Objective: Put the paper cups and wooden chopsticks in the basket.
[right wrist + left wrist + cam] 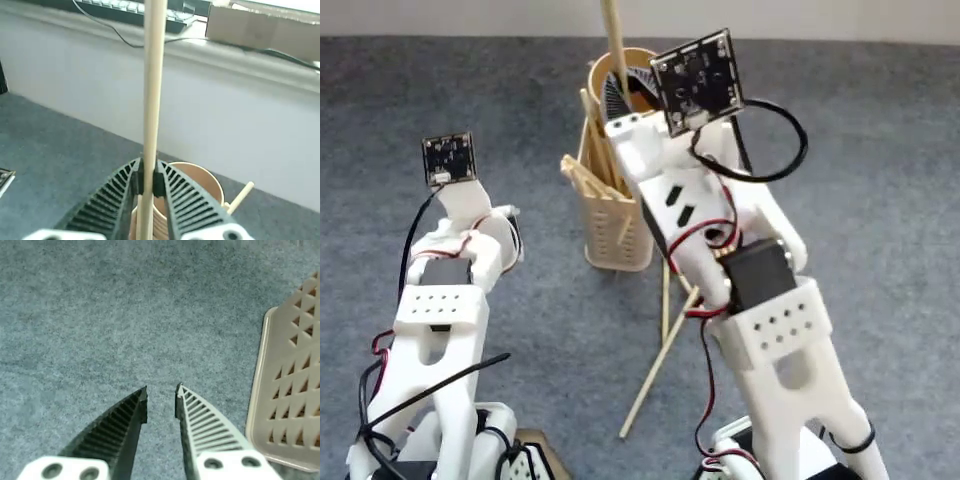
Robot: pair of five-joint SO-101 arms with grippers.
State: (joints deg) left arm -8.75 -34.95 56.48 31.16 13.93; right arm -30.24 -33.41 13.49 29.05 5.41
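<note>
Wooden chopstick stands upright, pinched by the right tool, with the paper cup directly beneath the tips. Let go off-centre, it may glance off the cup rim and topple outside the basket.

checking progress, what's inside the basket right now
A paper cup sits in the basket, with several wooden chopsticks leaning out beside it. The right gripper holds another chopstick upright over the cup. That arm covers part of the basket, and its bottom is hidden.
</note>
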